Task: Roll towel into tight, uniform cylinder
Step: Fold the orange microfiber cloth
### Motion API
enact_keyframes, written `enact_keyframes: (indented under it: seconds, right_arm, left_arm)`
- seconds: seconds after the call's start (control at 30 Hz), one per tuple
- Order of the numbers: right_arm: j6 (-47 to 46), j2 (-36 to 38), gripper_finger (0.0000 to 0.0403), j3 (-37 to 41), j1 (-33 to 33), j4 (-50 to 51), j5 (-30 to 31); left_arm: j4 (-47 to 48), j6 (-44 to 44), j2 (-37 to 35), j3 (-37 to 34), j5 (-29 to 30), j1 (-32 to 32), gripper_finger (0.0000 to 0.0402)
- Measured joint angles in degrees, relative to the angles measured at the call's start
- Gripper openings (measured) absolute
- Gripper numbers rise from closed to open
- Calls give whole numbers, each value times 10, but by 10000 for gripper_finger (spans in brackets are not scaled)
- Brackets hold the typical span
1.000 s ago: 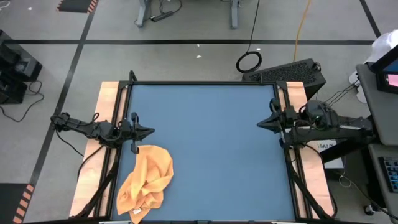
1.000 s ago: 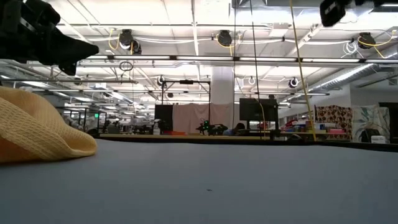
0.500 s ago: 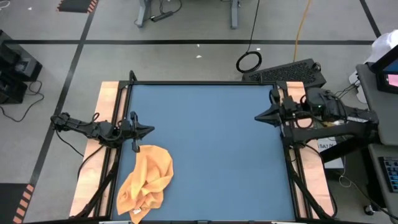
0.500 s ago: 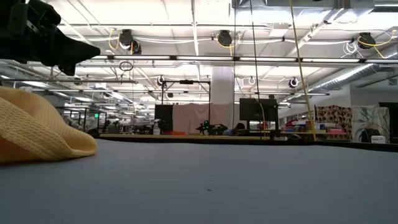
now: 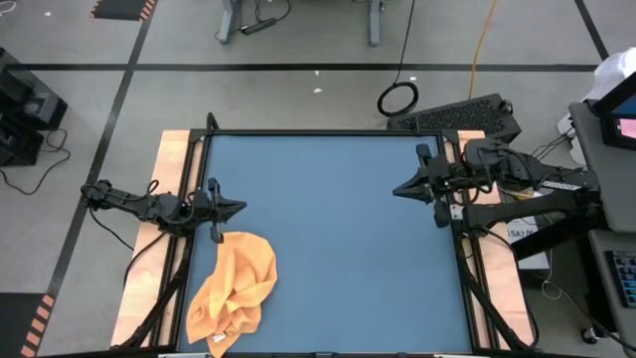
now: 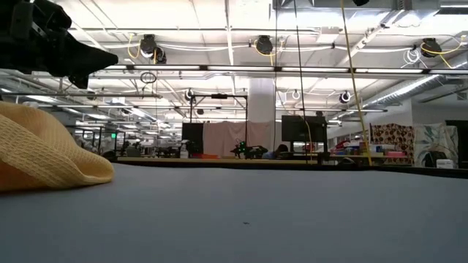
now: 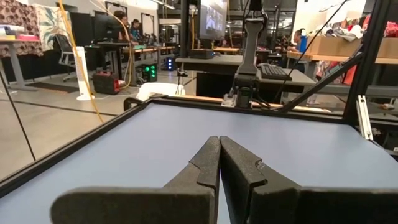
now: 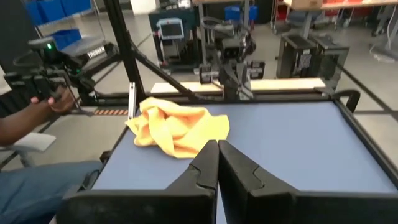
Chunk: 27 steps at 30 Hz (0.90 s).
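The orange-yellow towel point(image 5: 235, 290) lies crumpled in a heap on the blue table, at its near left corner; it also shows in the low view point(image 6: 44, 150) and the right wrist view point(image 8: 177, 127). My left gripper point(image 5: 241, 210) is shut and hovers level at the table's left edge, just beyond the towel's far end, touching nothing. My right gripper point(image 5: 397, 190) is shut, raised over the table's right edge and pointing toward the left. Both wrist views show the fingers closed together, the left gripper point(image 7: 219, 146) and the right gripper point(image 8: 217, 149) alike.
The blue table top point(image 5: 328, 229) has a black frame with wooden side strips point(image 5: 164, 199). A person sits beyond the table's near left corner in the right wrist view point(image 8: 37, 115). The middle and right of the table are bare blue surface.
My right gripper has risen and moved out from the right edge toward the table's middle, tipping slightly downward; it has left the low view at the top. The towel and my left gripper have stayed where they were.
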State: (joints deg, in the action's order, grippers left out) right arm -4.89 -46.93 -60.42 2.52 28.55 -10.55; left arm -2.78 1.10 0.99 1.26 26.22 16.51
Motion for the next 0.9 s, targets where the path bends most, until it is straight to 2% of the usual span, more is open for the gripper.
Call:
enact_keyframes:
  seconds: [0.17,0.27,0.4,0.57,0.67,0.9]
  right_arm:
    - [-8,-26,0,0,0,8,0]
    - [-19,-42,0,0,0,7,1]
    - [-20,-70,0,0,0,7,2]
    - [-16,-111,0,0,0,6,2]
    - [-16,-140,0,0,-1,4,2]
    - [-15,-214,0,0,-16,4,6]
  left_arm:
    - [35,24,0,30,6,0,17]
    - [49,26,0,76,4,0,17]
    - [84,12,16,159,-32,0,17]
    - [192,16,78,264,-38,0,17]
    - [222,16,124,311,-47,0,17]
    - [309,81,241,409,-133,2,35]
